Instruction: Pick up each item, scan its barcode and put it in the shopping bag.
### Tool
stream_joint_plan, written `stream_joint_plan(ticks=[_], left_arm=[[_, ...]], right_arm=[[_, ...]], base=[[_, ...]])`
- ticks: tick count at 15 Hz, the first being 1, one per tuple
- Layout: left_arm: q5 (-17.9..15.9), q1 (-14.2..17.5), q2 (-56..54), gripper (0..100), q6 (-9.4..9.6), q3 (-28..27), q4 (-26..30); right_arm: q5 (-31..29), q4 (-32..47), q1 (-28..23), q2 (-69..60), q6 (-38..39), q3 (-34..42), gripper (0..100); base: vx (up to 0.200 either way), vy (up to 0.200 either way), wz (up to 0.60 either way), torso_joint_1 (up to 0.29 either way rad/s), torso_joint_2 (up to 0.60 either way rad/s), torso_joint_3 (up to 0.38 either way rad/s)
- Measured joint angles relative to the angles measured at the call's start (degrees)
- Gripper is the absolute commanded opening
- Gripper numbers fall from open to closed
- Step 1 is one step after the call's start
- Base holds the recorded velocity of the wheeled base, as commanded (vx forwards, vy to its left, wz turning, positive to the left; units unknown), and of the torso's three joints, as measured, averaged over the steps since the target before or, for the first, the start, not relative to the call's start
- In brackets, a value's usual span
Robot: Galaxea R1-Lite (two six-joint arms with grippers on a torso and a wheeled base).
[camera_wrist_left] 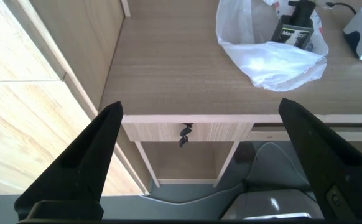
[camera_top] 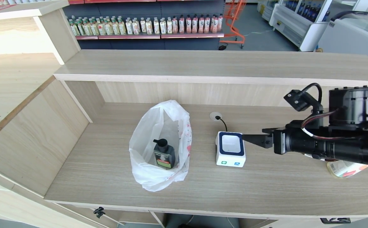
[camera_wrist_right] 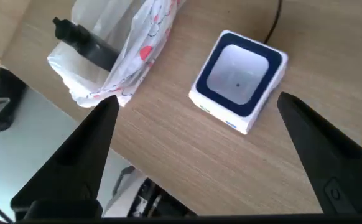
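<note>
Right pincer [camera_wrist_right: 198,101] gapes wide, empty, near scanner [camera_wrist_right: 240,81].

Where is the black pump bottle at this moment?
In the head view, the black pump bottle sits inside the white shopping bag on the wooden counter, to the left of the barcode scanner.

A counter [camera_top: 203,155] gap separates shopping bag [camera_top: 146,139] and scanner [camera_top: 230,148]; a raised ledge [camera_top: 202,66] walls the back.

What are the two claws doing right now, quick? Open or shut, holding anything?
Left claw: open, holding nothing.
Right claw: open, holding nothing.
</note>
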Motion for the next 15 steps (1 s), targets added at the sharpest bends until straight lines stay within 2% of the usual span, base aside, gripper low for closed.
stream_joint_plan(ticks=[1, 5, 6, 10, 13, 15], left_arm=[[0.0, 0.0, 0.0, 100, -0.01, 0.0, 0.0], [0.0, 0.0, 0.0, 100, -0.01, 0.0, 0.0], [0.0, 0.0, 0.0, 100, -0.06, 0.0, 0.0], [0.0, 0.0, 0.0, 100, 0.02, 0.0, 0.0], [0.0, 0.0, 0.0, 100, 0.00, 0.0, 0.0], [0.0, 0.0, 0.0, 100, -0.06, 0.0, 0.0]], right_arm=[[-2.5, 0.6, -2.3, -3.7, -3.0, 3.0, 100], [-4.2, 1.6, -10.6, -15.0, -2.5, 11.5, 100], [-4.3, 1.6, -11.5, -16.3, -2.5, 12.0, 100], [-4.8, 1.8, -14.3, -18.4, -2.4, 12.8, 100], [-5.2, 3.0, -17.0, -19.3, -2.4, 14.8, 100], [-5.3, 4.0, -18.2, -20.2, -2.4, 15.8, 100]], base=[[0.000, 0.000, 0.00, 0.000, 0.00, 0.000], [0.000, 0.000, 0.00, 0.000, 0.00, 0.000], [0.000, 0.000, 0.00, 0.000, 0.00, 0.000], [-0.200, 0.000, 0.00, 0.005, 0.00, -0.002], [0.000, 0.000, 0.00, 0.000, 0.00, 0.000], [0.000, -0.200, 0.00, 0.000, 0.00, 0.005]])
